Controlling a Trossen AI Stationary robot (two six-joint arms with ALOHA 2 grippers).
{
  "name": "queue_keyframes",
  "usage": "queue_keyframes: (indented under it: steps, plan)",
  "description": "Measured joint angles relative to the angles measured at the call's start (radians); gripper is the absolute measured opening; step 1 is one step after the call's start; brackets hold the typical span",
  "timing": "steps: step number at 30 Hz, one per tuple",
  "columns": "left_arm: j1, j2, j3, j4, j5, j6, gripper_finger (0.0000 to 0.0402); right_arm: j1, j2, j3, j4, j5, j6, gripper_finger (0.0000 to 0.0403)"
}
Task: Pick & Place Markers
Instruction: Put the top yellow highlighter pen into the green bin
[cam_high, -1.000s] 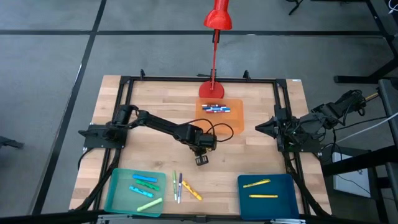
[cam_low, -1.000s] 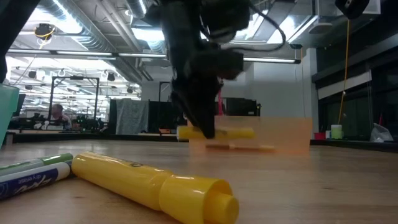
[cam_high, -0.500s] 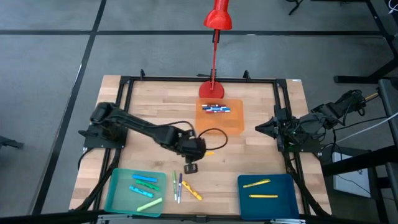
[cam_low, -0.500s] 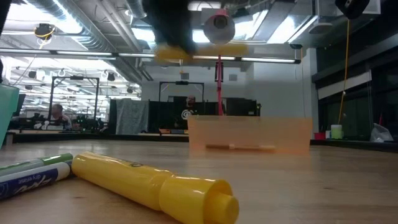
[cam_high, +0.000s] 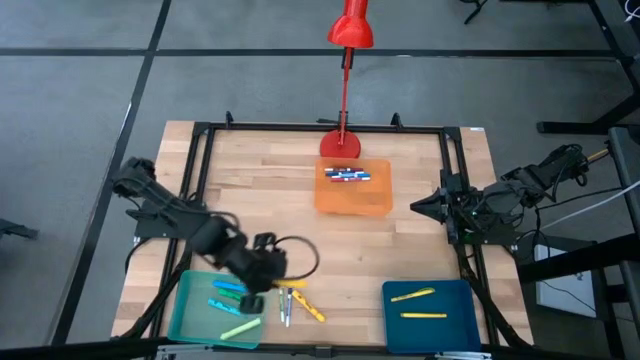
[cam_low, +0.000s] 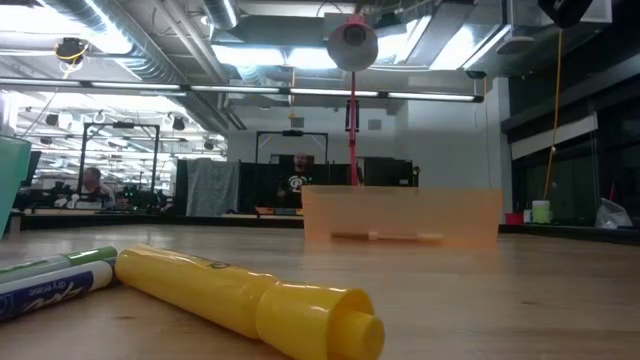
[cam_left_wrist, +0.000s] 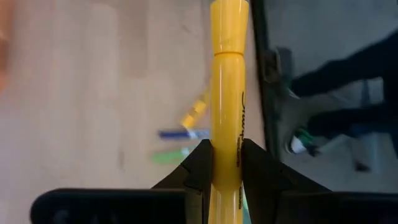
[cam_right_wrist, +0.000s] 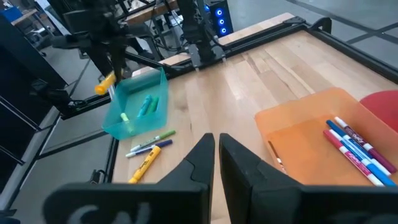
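1. My left end effector (cam_left_wrist: 225, 163) clamps a yellow marker (cam_left_wrist: 227, 93), above the teal tray's (cam_high: 190, 310) inner edge at the bench's (cam_high: 400, 250) front-left corner.
2. My right end effector (cam_right_wrist: 216, 151), fingers together and empty, waits at the bench's right edge.

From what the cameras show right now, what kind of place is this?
Probably a robotics lab in an open office hall: a framed wooden table with sorting trays, such as the orange tray, exposed ceiling ducts, and workstations behind.
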Motion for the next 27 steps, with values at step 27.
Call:
queue_keyframes:
  steps: [27]
  plan:
    - [-0.425, -0.009, -0.243, -0.062, 0.023, -0.459, 0.0057, 0.0, 0.0, 0.0, 0.0, 0.003, 0.021, 0.0026]
